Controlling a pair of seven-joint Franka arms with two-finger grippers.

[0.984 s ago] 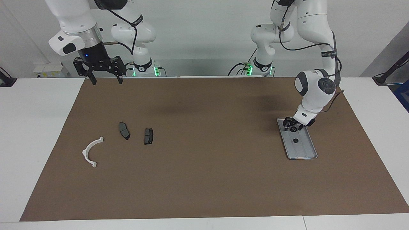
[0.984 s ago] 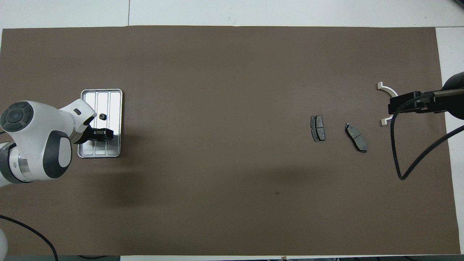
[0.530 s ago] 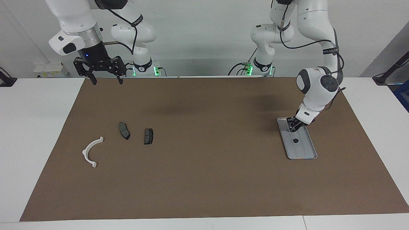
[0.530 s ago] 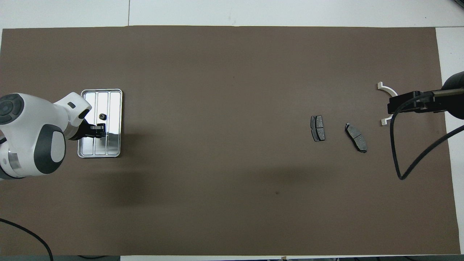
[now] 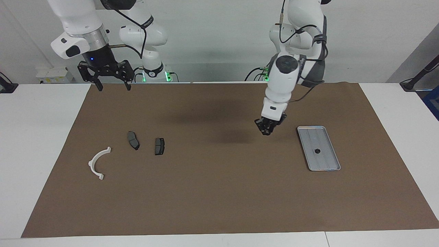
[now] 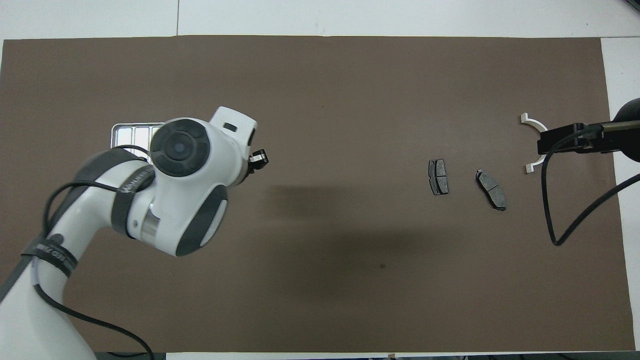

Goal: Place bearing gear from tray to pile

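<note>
My left gripper [image 5: 267, 130] is shut on a small dark bearing gear and holds it in the air over the brown mat, beside the tray toward the right arm's end; it also shows in the overhead view [image 6: 259, 159]. The silver ridged tray [image 5: 326, 161] holds one more small dark gear [image 5: 317, 151]. In the overhead view my left arm covers most of the tray [image 6: 131, 133]. The pile lies toward the right arm's end: a white half-ring bracket [image 5: 90, 164] [image 6: 531, 121] and two dark brake pads [image 5: 133, 140] [image 5: 159, 146]. My right gripper [image 5: 111, 84] is open and waits raised.
A brown mat [image 5: 219, 192] covers most of the white table. A wide stretch of bare mat lies between the tray and the brake pads [image 6: 438, 176] [image 6: 491, 189]. A black cable [image 6: 550, 220] hangs from my right arm over the mat.
My left gripper closed on a gear on the tray, rose and moved off the tray toward the right arm's end. One gear stays on the tray. My right arm has barely moved.
</note>
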